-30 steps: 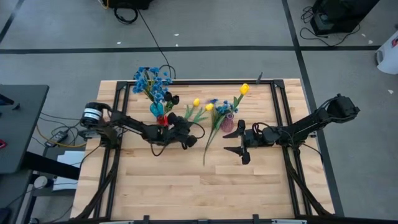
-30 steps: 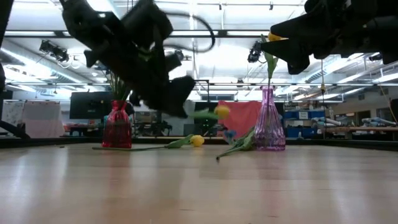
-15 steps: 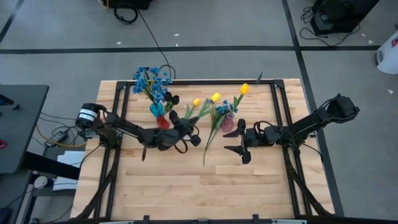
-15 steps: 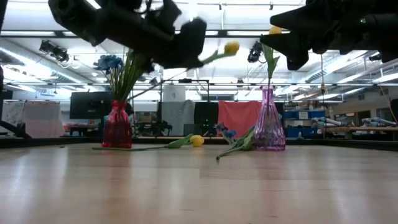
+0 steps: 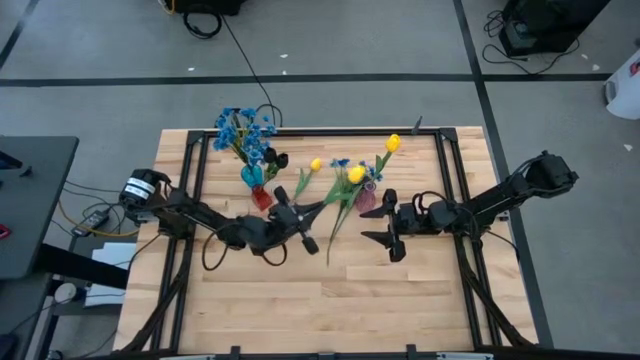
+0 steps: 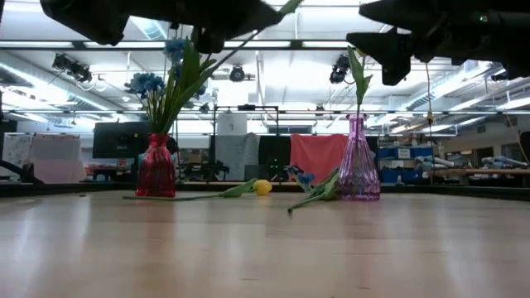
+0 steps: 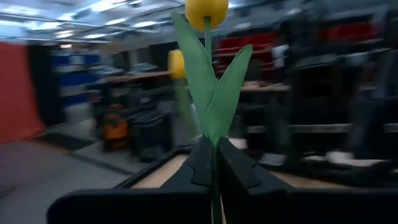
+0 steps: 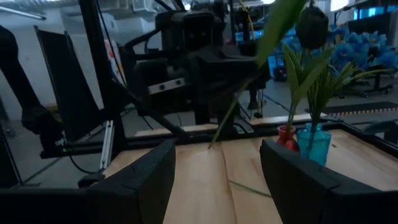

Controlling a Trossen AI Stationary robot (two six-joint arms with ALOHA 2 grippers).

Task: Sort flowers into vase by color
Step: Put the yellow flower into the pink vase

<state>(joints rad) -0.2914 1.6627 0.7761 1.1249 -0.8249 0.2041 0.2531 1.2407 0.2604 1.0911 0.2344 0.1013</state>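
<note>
- Blue flowers point(image 5: 242, 128) and a dark tulip point(image 5: 281, 159) are standing in the red vase point(image 5: 261, 195) and the teal vase point(image 5: 250, 176); which vase is holding which cannot be told.
- One yellow tulip point(image 5: 393, 143) is standing in the purple vase point(image 5: 368, 197).
- A loose yellow tulip point(image 5: 316, 165) and a blue sprig point(image 5: 340, 163) are lying on the table point(image 5: 300, 300) between the vases, so sorting appears partly done.
- The left gripper point(image 5: 300, 214) is hanging above the table centre, its fingers point(image 7: 233, 168) clamping the stem of a held yellow tulip point(image 5: 356, 175), whose head is pointing toward the purple vase.
- The right gripper point(image 5: 385, 238) is waiting near the purple vase, jaws spread wide and gripping nothing.
</note>
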